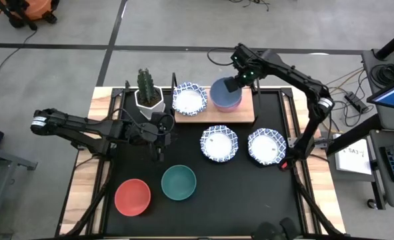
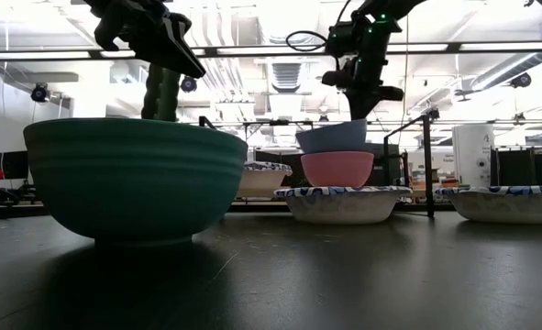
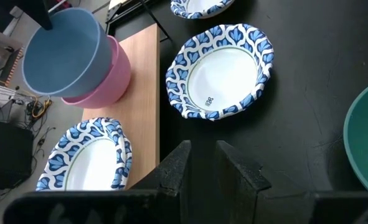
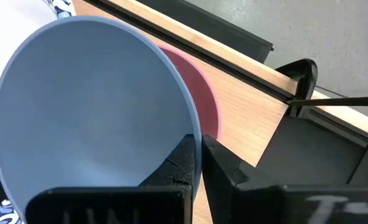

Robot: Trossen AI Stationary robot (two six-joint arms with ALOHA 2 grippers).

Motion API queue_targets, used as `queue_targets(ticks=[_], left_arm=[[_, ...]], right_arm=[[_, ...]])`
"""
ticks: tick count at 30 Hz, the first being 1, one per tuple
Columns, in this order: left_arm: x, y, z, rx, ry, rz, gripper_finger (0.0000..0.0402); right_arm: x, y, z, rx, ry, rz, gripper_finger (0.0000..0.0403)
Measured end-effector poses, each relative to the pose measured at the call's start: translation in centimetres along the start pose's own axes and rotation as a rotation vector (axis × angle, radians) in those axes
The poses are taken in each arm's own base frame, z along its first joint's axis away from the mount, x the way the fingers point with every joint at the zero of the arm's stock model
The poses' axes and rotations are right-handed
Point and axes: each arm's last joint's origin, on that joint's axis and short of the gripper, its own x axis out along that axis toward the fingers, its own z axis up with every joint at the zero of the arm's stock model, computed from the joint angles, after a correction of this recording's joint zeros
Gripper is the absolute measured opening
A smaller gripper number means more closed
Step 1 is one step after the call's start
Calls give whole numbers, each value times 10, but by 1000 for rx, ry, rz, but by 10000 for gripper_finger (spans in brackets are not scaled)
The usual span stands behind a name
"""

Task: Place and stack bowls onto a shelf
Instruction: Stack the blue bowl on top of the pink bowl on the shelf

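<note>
The right hand (image 1: pixel 231 83) is pinching the blue bowl's (image 1: pixel 225 92) rim, nesting it into the pink bowl (image 4: pixel 203 99) on the shelf (image 1: pixel 245 110). Next, it should probably release. The left hand (image 1: pixel 158 132) is hovering empty over the counter (image 1: pixel 250 187), fingers slightly parted.

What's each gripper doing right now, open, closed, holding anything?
Left gripper: partly open, holding nothing.
Right gripper: closed on the blue bowl rim.

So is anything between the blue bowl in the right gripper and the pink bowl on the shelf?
Nothing visible. The right gripper pinches the blue bowl's rim, already nested tilted in the pink bowl on the shelf.
</note>
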Motion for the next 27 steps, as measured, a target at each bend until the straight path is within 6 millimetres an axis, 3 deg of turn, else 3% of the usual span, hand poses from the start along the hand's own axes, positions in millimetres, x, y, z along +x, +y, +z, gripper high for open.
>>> queue_targets(ticks=[9, 22, 27], left_arm=[[0, 0, 0, 0, 0, 0, 56], [0, 0, 0, 0, -1, 0, 56], [0, 0, 1, 3, -9, 3, 56]], right_arm=[[6, 1, 2, -5, 11, -4, 19], [4, 1, 4, -3, -22, 6, 93], [-5, 0, 2, -2, -42, 13, 86]])
